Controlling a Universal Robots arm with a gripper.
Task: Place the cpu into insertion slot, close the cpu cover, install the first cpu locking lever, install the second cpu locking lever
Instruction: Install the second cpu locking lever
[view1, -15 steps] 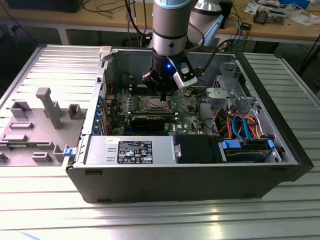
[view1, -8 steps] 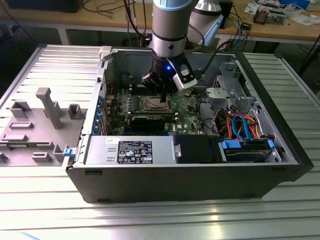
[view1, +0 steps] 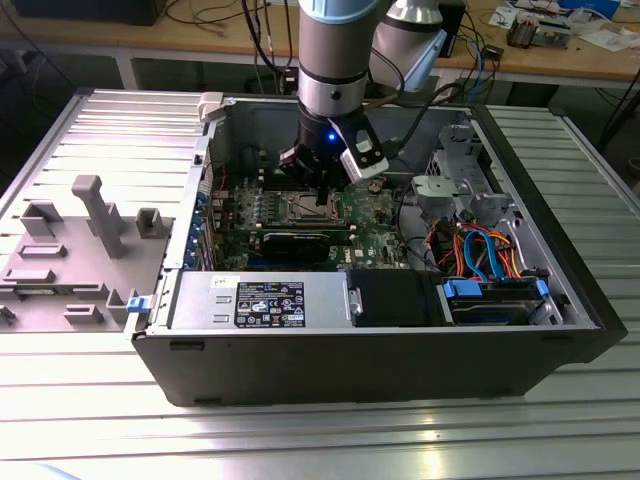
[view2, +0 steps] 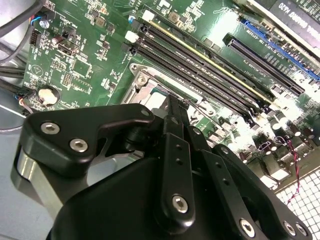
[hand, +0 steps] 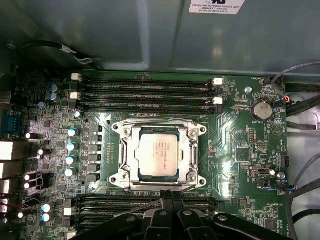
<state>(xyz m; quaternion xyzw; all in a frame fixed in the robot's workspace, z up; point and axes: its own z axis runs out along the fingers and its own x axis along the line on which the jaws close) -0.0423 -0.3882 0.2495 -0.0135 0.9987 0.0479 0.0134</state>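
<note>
Inside insertion slot (hand: 159, 155), cpu (hand: 157, 155), cover (hand: 192, 150) closed

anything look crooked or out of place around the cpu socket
Nothing stands out. In the first wrist view the cpu lies square and flat in the insertion slot, with the cpu cover framing it evenly. The end effector sits beside the socket's edge.

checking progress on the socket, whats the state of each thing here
square silver-grey metal cpu: seated flat in the socket
silver-rimmed square insertion slot: filled
thin silver metal frame cpu cover: closed down around the cpu
black gripper: empty, at the socket's edge
dark grey computer case: side open
</note>
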